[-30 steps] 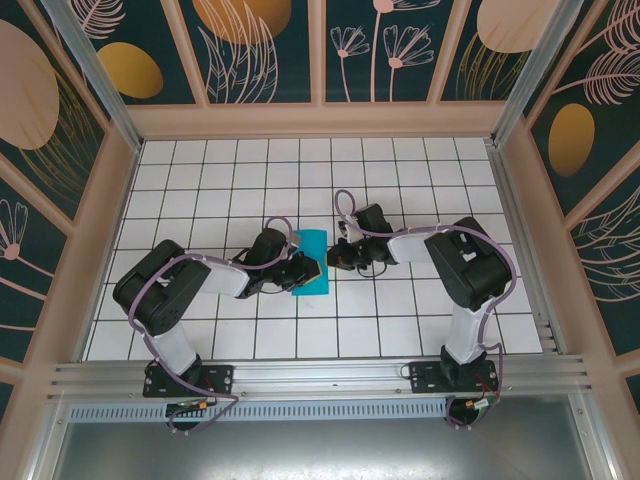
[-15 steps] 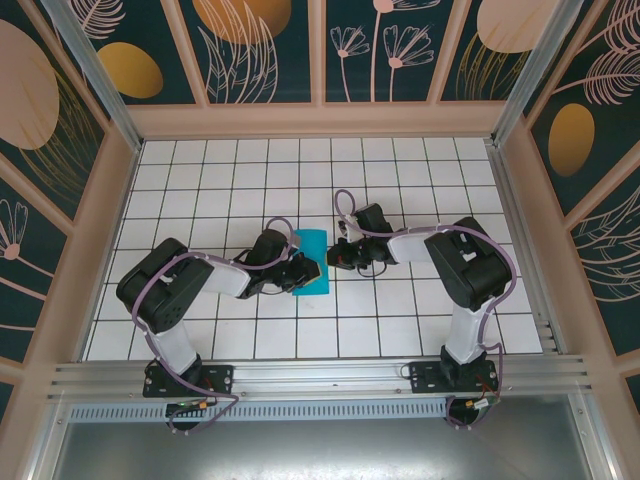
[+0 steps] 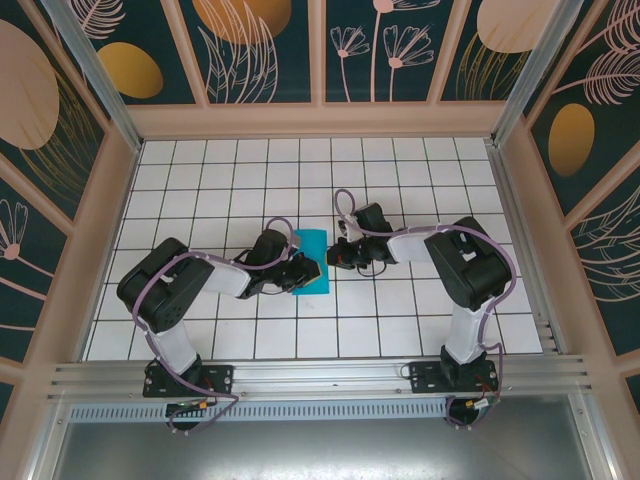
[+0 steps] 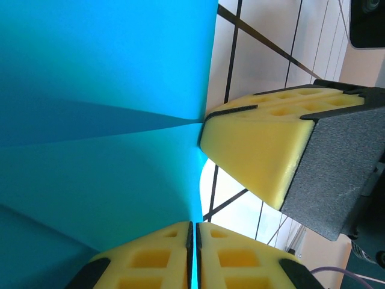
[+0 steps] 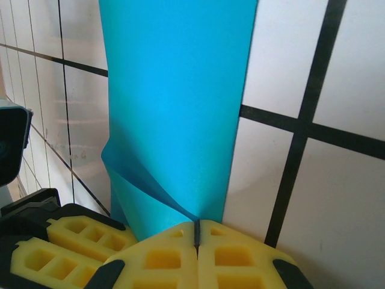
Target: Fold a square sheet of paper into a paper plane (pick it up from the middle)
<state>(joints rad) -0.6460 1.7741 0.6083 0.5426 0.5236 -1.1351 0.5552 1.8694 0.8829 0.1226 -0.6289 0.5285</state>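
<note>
Mid-table on the white grid-tiled tabletop [image 3: 200, 180], just toward 9 o'clock of centre in the top view, lies the teal-blue square sheet of paper [image 3: 312, 250], doubled into a narrow strip.

Left gripper [image 4: 192, 253] is slightly open at the sheet's edge, with a thin teal line showing between its yellow foam pads [image 4: 150, 262]. Right gripper [image 5: 197, 233] is clamped on the paper, at the strip's 3 o'clock edge. Near the grippers one layer bows up off the tile as a loose flap.

My read: we're mid-fold. To do it well I'd:
- move both grippers together at one height;
- bring the raised layer over until the edges meet flush;
- press the crease flat before letting go.

An uneven pull could skew or tear it.

Long axis runs 12 to 6 o'clock in the top view. No nose that I can see: the 12 o'clock end is square, so it points nowhere in particular.
</note>
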